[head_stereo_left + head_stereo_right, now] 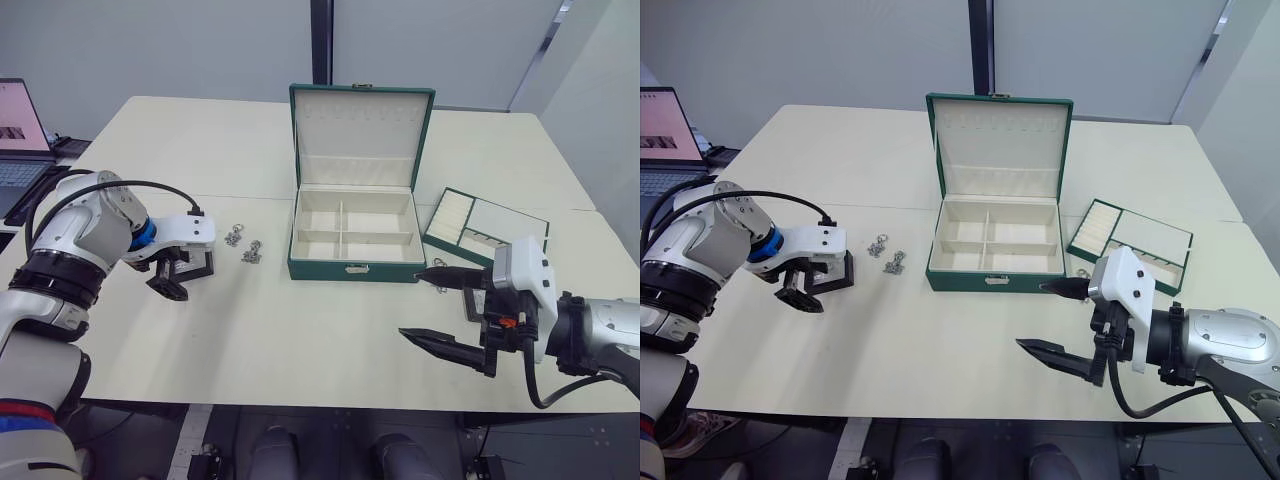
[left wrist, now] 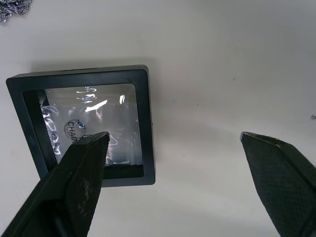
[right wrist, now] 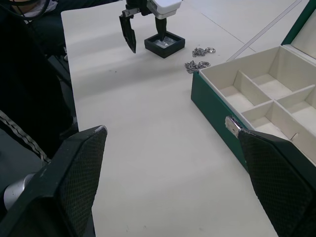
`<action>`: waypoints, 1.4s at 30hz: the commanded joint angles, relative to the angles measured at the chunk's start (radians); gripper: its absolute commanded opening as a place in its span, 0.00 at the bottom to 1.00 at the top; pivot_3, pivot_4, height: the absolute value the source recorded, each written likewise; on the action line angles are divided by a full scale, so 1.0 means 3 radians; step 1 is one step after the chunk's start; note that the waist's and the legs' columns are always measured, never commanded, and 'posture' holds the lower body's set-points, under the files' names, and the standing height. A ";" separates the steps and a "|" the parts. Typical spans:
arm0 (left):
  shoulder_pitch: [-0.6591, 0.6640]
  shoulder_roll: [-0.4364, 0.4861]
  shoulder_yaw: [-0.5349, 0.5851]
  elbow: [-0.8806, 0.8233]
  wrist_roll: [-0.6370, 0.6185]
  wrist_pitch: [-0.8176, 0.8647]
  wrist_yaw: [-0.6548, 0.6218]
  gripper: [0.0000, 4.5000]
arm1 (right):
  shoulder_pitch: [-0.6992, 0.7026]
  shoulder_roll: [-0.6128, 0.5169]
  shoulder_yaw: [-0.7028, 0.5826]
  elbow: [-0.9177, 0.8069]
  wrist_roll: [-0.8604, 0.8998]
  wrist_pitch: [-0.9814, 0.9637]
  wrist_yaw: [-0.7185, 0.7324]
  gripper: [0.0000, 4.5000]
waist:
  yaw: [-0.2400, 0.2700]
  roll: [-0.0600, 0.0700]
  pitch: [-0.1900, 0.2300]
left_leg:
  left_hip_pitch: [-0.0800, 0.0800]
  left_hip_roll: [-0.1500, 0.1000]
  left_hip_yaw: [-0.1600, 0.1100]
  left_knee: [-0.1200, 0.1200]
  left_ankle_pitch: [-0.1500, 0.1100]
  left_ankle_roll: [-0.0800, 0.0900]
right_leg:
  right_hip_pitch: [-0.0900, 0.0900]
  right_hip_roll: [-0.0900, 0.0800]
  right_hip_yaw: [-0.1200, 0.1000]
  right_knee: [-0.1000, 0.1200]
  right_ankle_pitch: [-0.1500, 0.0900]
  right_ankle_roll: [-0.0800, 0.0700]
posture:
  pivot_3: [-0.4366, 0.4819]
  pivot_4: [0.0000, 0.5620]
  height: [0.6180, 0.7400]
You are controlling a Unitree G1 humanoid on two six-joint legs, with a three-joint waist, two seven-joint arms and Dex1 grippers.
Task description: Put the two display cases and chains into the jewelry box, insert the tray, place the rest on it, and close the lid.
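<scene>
Under the left claw (image 2: pixel 173 148), one display case (image 2: pixel 84 128) shows printed lettering.

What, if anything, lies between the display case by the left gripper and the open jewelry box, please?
Two chains lie on the table between the display case and the jewelry box. Nothing taller shows there. The left gripper is open over the case.

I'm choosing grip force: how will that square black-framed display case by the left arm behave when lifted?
The square black-framed display case lies flat, so it probably won't roll or tip. Its frame looks rigid; the clear window with its crinkly film looks thin, so squeeze the edges. The left gripper, jaws open, has one finger over that window.
</scene>
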State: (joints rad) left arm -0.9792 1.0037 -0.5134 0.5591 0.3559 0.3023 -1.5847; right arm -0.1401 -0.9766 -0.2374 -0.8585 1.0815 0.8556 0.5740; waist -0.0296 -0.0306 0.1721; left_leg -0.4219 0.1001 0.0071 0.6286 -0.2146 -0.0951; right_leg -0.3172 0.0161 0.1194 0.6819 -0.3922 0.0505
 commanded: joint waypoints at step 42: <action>-0.0580 0.1159 -0.0451 -0.1455 -0.1911 0.0583 -0.0099 0.01 | 0.0463 -0.0183 -0.0872 0.0044 -0.0027 0.0019 -0.0059 1.00 | 0.0031 -0.0001 -0.0001 | -0.0001 -0.0001 -0.0009 0.0004 0.0000 0.0000 | 0.0008 -0.0001 -0.0009 0.0001 0.0000 0.0000 | 0.48 0.27 1.00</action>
State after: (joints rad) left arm -1.1067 1.3363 -0.6416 0.1501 -0.1516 0.4579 -1.6091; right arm -0.0061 -1.0156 -0.4454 -0.8410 1.0805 0.8668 0.5586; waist -0.0204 -0.0308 0.1718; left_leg -0.4218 0.0997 0.0047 0.6298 -0.2145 -0.0949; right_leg -0.3146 0.0159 0.1168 0.6821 -0.3923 0.0505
